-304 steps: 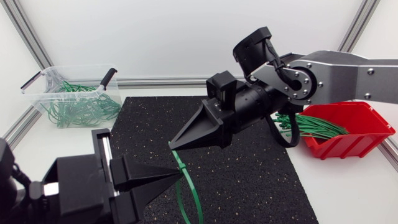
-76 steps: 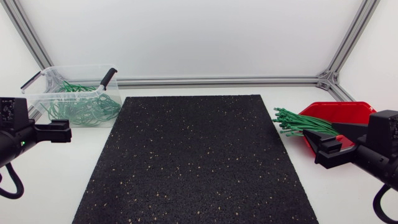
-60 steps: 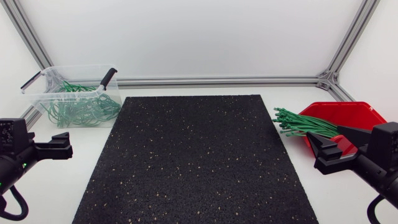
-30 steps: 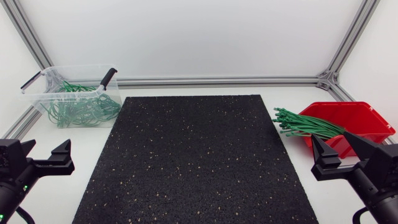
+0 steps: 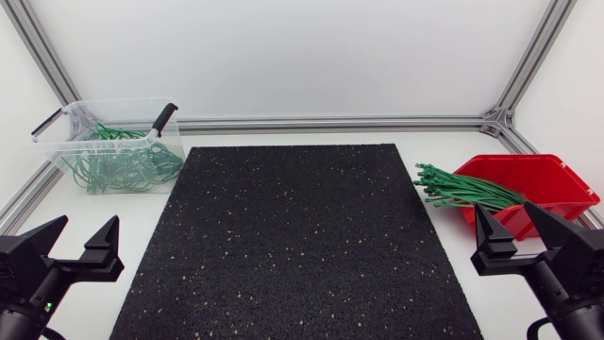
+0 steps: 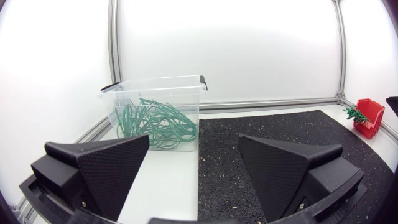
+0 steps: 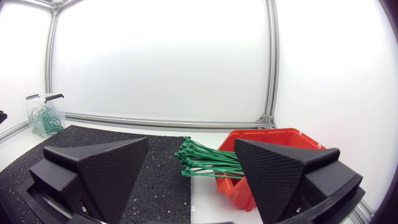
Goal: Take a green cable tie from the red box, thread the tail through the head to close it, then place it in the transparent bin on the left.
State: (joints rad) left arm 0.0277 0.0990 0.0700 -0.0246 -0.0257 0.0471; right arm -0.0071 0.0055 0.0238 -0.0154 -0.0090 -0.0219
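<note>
Both left gripper (image 5: pixel 87 229) and right gripper (image 5: pixel 503 215) stood spread, empty; bunched cable ties (image 5: pixel 464 190) might lift out together.

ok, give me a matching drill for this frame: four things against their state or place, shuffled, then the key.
1 transparent bin
2 red box
3 black mat
4 left pincer

A open, holding nothing
B straight green cable ties poke out over its rim
C looped green cable ties inside
D lies flat between the two containers

Pairs: 1-C, 2-B, 3-D, 4-A
</note>
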